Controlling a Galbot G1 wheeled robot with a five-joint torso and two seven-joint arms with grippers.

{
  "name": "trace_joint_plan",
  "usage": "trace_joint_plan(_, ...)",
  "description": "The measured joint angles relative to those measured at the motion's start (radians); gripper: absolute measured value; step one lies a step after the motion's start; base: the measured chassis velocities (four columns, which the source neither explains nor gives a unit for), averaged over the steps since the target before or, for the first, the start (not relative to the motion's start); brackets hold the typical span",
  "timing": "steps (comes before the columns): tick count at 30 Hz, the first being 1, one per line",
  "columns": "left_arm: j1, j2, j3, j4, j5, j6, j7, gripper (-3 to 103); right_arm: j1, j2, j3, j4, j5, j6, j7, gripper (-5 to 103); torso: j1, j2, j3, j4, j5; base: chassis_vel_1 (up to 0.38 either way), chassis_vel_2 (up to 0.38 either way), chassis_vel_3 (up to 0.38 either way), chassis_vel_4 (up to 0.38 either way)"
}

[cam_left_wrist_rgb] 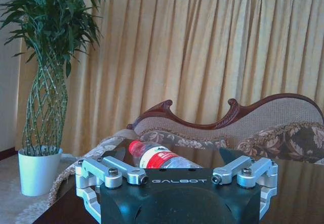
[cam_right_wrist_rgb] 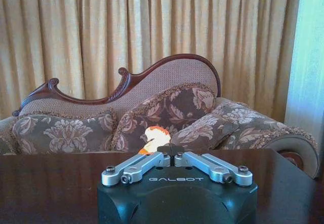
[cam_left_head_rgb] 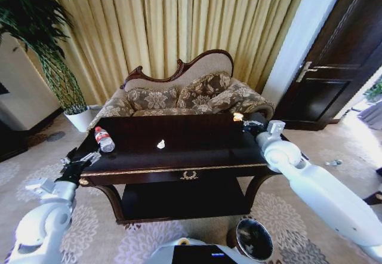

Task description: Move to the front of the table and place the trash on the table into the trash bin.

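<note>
The dark wooden table (cam_left_head_rgb: pixel 197 134) stands in front of me. A clear bottle (cam_left_head_rgb: pixel 104 139) with a red label lies near its left end. A white scrap (cam_left_head_rgb: pixel 160 144) sits mid-table and a small orange scrap (cam_left_head_rgb: pixel 238 117) is in my right gripper. My left gripper (cam_left_head_rgb: pixel 83 159) hovers at the table's left front corner. It is open, and the bottle (cam_left_wrist_rgb: pixel 157 157) lies just ahead between its spread fingers. My right gripper (cam_left_head_rgb: pixel 252 124) is over the right end, shut (cam_right_wrist_rgb: pixel 171 150), with the orange scrap (cam_right_wrist_rgb: pixel 154 137) pinched in its tips. The trash bin (cam_left_head_rgb: pixel 253 239) stands on the floor at my lower right.
A floral sofa (cam_left_head_rgb: pixel 185 97) stands right behind the table, before gold curtains. A potted plant (cam_left_head_rgb: pixel 77 116) is at the back left and a dark door (cam_left_head_rgb: pixel 334 61) at the right. The table's lower shelf (cam_left_head_rgb: pixel 179 199) and patterned carpet lie below.
</note>
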Motion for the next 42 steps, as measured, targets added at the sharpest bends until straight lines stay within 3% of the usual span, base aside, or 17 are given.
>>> trace_joint_plan(7, -0.015, 0.020, 0.018, 0.007, -0.005, 0.004, -0.011, 100, 0.002, 0.007, 0.002, 0.013, 0.022, 0.012, -0.003, 0, 0.000, 0.000, 0.000, -0.0004, -0.0001, 0.000, 0.000, 0.000, 0.000)
trace_joint_plan(12, -0.042, 0.056, 0.028, 0.029, -0.031, 0.017, -0.019, 100, -0.019, 0.039, 0.002, 0.006, -0.115, 0.059, -0.001, 0, 0.000, 0.000, 0.000, -0.0005, -0.0001, 0.000, 0.000, 0.000, 0.000)
trace_joint_plan(19, -0.060, 0.106, 0.036, 0.037, -0.057, 0.023, -0.019, 100, -0.065, 0.068, 0.045, 0.023, -0.164, 0.061, 0.023, 0, 0.000, 0.000, 0.000, -0.0005, -0.0001, 0.000, 0.000, 0.000, 0.000)
trace_joint_plan(32, -0.052, 0.142, 0.037, 0.035, -0.081, 0.023, -0.017, 100, -0.178, 0.077, 0.158, 0.070, -0.178, 0.061, 0.002, 0, 0.000, 0.000, 0.000, -0.0003, 0.0001, 0.003, -0.003, -0.005, 0.006)
trace_joint_plan(42, -0.059, 0.142, 0.046, 0.039, -0.078, 0.019, -0.016, 100, -0.207, 0.093, 0.163, 0.083, -0.203, 0.072, -0.001, 0, 0.000, 0.000, 0.000, -0.0005, 0.0001, 0.137, -0.136, -0.155, 0.147)
